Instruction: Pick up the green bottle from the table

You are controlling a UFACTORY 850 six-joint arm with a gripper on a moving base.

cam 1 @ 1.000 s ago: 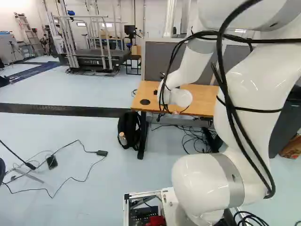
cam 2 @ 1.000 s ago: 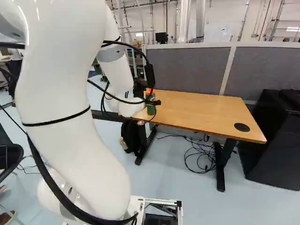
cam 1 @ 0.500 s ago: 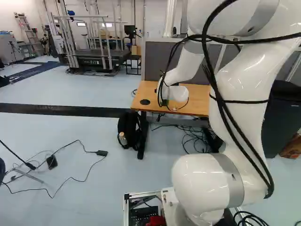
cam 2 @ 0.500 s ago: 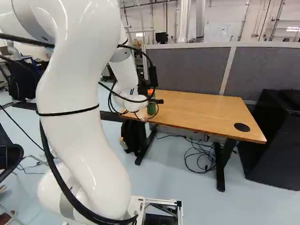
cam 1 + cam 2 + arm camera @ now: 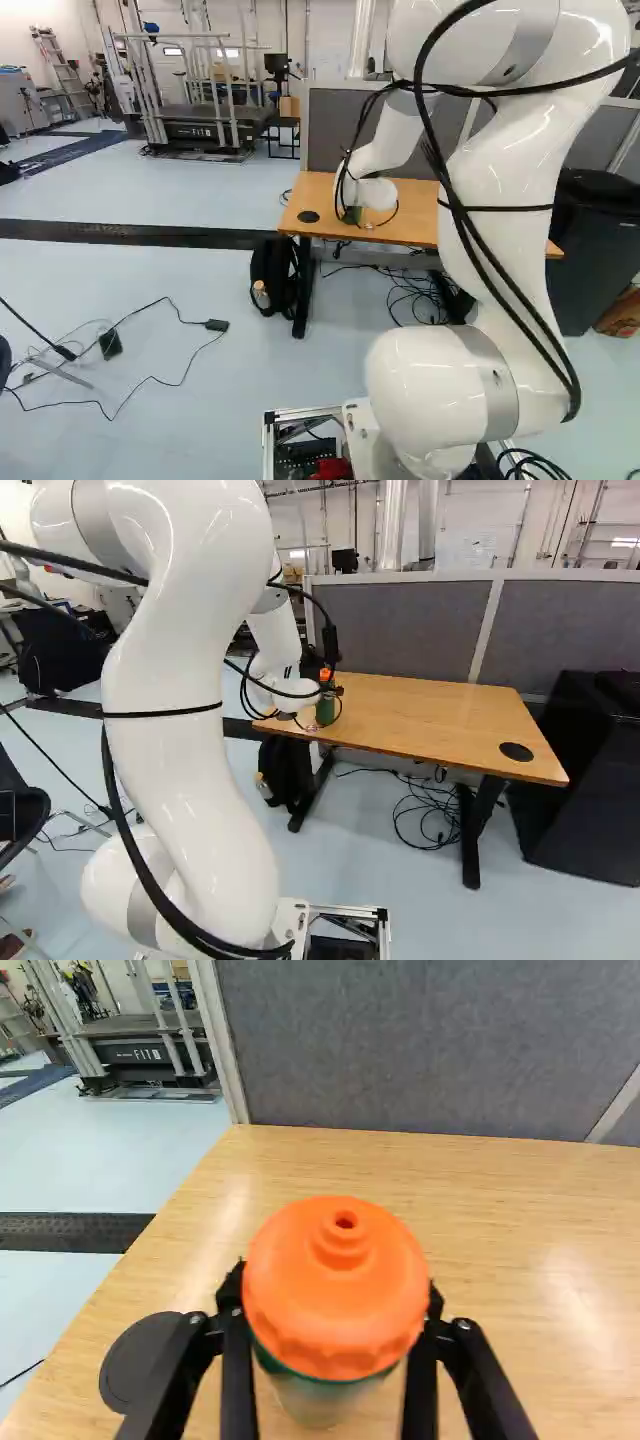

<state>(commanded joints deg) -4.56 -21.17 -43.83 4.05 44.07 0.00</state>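
In the right base view my gripper (image 5: 328, 691) is at the green bottle (image 5: 325, 712), which stands upright near the left end of the wooden table (image 5: 440, 718). Partly hidden by the arm, the bottle (image 5: 350, 215) shows as a small green patch in the left base view. Seen from the wrist, the gripper (image 5: 338, 1305) is shut on the bottle just under its orange cap (image 5: 337, 1275), one finger against each side. The cap covers part of the fingertips, and the bottle's base is hidden.
A round black disc (image 5: 142, 1360) lies in the tabletop beside one finger. Grey partition panels (image 5: 400, 625) rise behind the table. Below its left end is a black backpack (image 5: 273, 275); cables (image 5: 428, 810) lie underneath. A dark cabinet (image 5: 585, 780) stands to the right.
My arm has shifted left in the left base view and right in the right one, its wrist reaching slightly farther over the table. More of the bottle shows now. The base has stayed put.
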